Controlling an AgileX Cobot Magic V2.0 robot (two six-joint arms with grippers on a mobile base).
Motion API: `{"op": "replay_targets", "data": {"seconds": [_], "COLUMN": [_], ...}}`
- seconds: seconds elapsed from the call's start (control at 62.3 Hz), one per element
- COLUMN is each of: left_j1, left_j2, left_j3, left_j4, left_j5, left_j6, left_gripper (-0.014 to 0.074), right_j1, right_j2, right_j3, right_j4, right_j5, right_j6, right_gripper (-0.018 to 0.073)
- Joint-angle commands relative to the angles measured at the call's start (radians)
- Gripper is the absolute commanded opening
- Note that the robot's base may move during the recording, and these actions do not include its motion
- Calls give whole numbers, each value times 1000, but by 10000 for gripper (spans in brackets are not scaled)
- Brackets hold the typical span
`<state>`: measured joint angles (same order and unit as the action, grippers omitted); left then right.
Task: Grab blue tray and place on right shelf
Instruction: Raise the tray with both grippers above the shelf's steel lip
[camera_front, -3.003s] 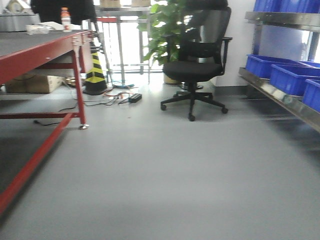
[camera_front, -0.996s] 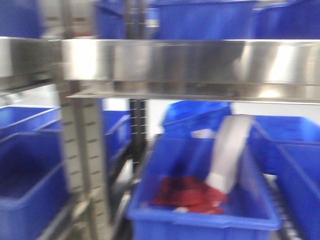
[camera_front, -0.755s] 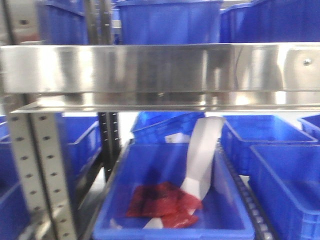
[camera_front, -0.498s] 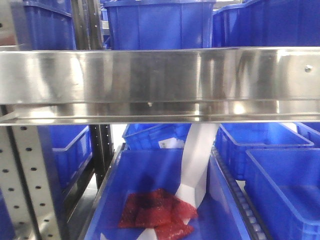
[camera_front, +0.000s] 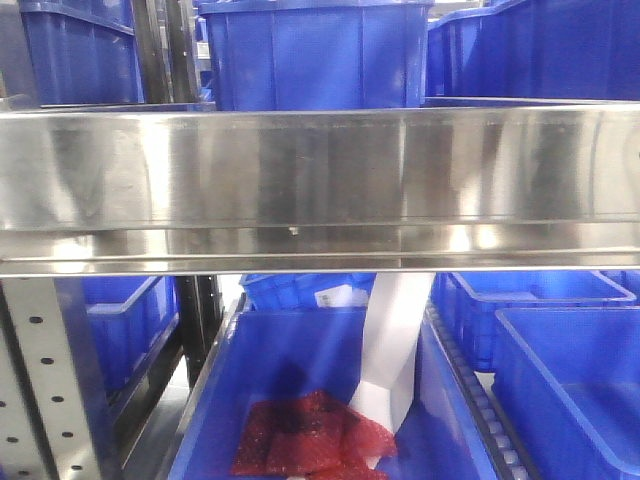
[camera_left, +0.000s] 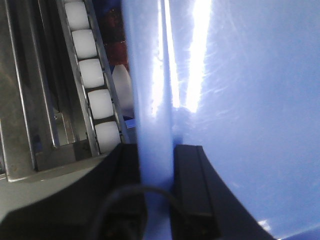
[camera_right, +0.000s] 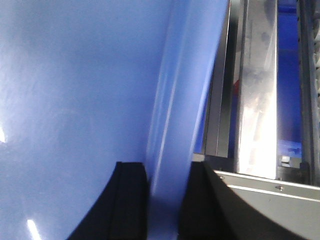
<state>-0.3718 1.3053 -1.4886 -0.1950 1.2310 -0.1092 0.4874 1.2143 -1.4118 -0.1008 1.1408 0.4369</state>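
Holding the blue tray (camera_left: 240, 100) by its rim, the left gripper (camera_left: 157, 155) and the right gripper (camera_right: 167, 170) each pinch one edge tight. The tray sits between them, close up to the shiny shelf (camera_front: 320, 170). If it goes in too low, it could bump the shelf's front lip or tip into the blue bin (camera_front: 300, 345) below.
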Motion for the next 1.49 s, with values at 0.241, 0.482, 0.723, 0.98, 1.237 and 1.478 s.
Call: {"op": "replay_targets", "data": {"seconds": [0.241,0.482,0.723,0.98,1.237,1.478], "left_j1": [-3,-3,-3,-3,1,5], "left_j2": [-29,-29,-29,-29,32,223], "left_j3": [-32,-32,-32,-32,-68,-230], "left_j4": [52,52,52,52,52,27], "left_j5": [57,57,56,56,42,-9], "left_j6": [33,33,33,33,38,29], "left_gripper": [-48,-48,-48,-48,-48,-48], "right_j1": [-6,-6,-6,-6,-20,-102], "right_j2": [-27,-27,-27,-27,4,150], "right_j3": [-30,-30,-30,-30,-55,-169], "right_j4": [-89,-89,-89,-89,-88,-86], "right_j5": [-33,-33,-33,-40,-74,-69], "right_j6": [-30,-30,-30,-30,-39,-92], "right_gripper": [55,55,55,55,56,56]}}
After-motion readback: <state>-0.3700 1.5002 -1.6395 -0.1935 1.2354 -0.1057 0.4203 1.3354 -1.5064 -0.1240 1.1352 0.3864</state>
